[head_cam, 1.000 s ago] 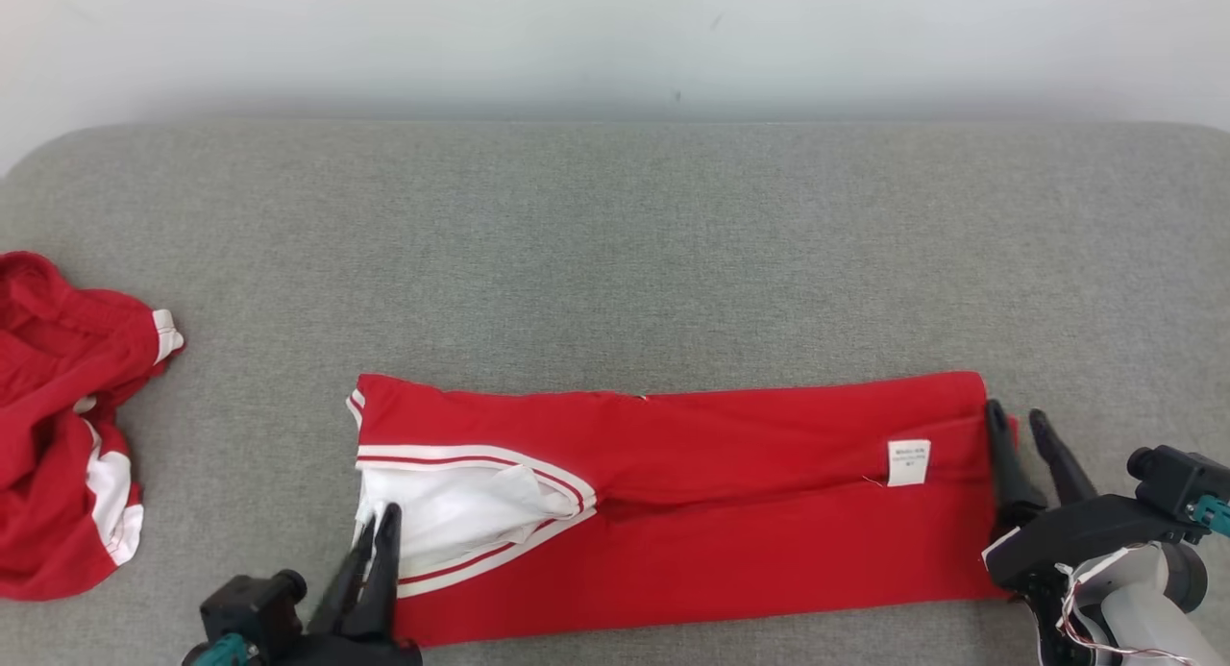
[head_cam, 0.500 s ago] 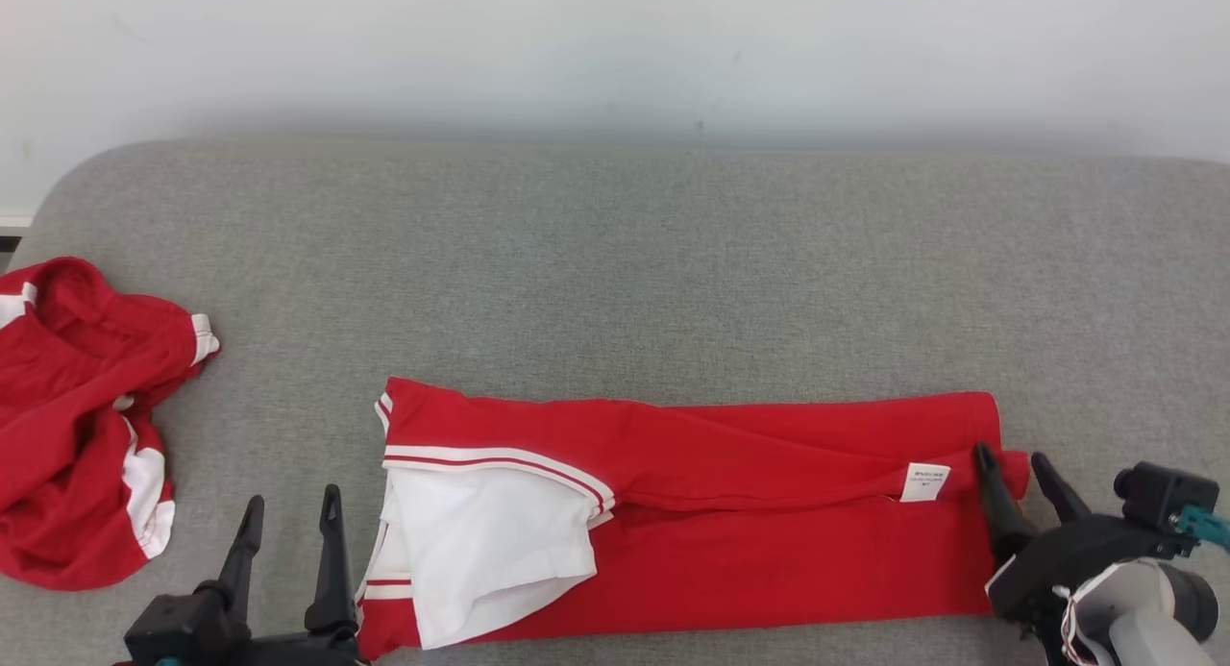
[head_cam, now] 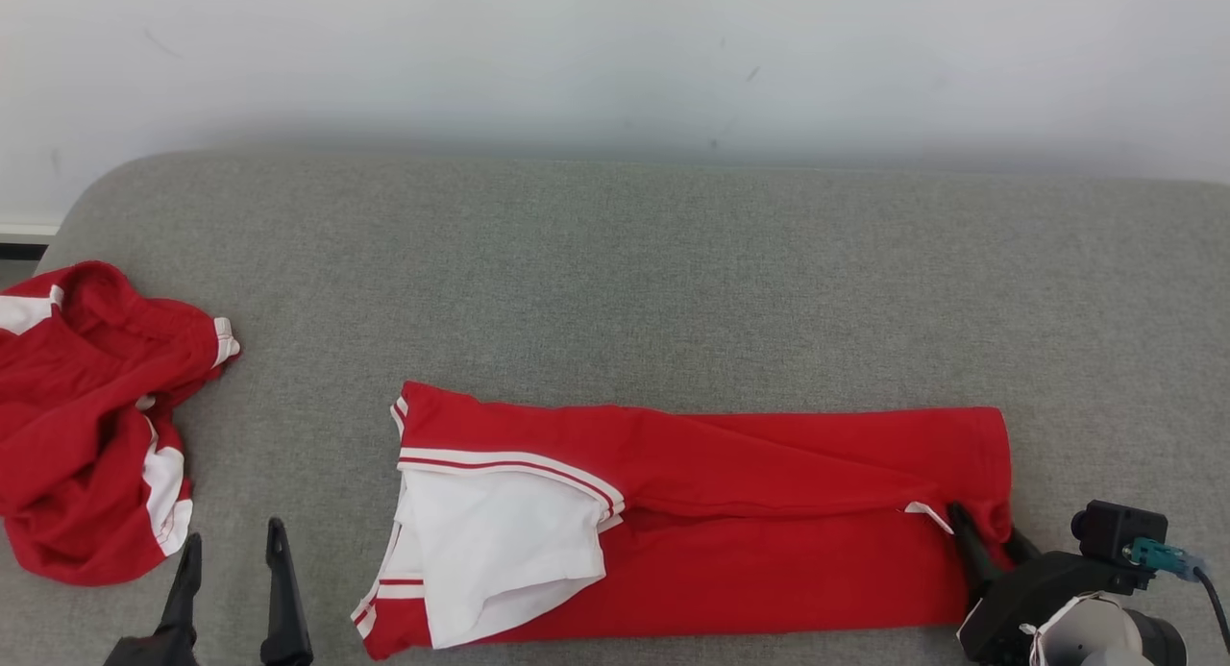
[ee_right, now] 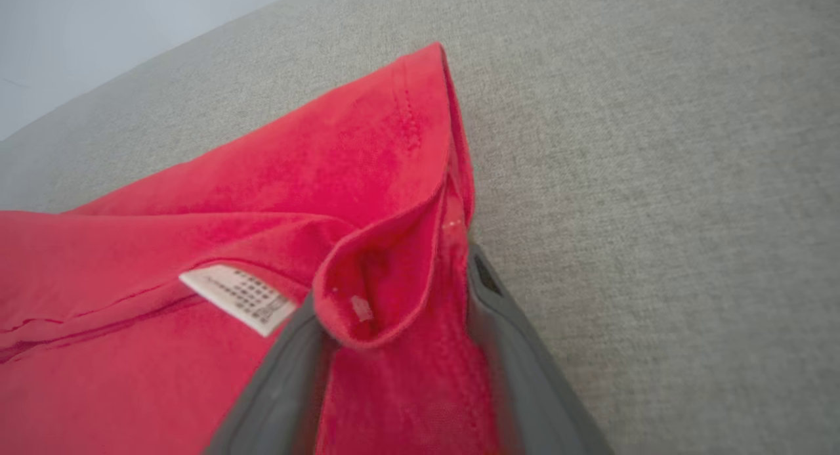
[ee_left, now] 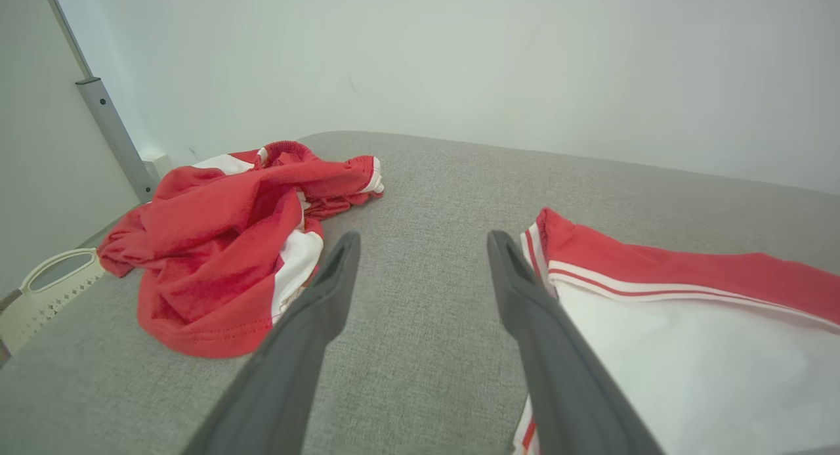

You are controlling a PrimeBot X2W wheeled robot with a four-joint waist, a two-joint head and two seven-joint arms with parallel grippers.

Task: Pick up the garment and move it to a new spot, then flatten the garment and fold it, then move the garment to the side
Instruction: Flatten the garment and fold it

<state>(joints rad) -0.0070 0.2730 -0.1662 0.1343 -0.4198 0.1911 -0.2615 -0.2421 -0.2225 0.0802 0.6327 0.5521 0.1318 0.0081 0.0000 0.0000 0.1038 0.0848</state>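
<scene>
The garment is a red shirt with white, red-striped panels, lying folded into a long band on the grey cushion. Its white panel faces up at the left end. My left gripper is open at the lower left, a little left of the garment and off it; in the left wrist view this left gripper has bare cushion between its fingers and the garment to its right. My right gripper is at the garment's right end. In the right wrist view the right gripper stands open, with a loose fold of the garment between its fingers.
A second red and white garment lies crumpled at the cushion's left end, also in the left wrist view. A white basket and a metal post stand beyond that end. A pale wall runs behind.
The head camera has shifted. My left gripper opened, let go of the white panel and drew back to the left. The right gripper moved down; the garment's right edge and label sagged toward it.
</scene>
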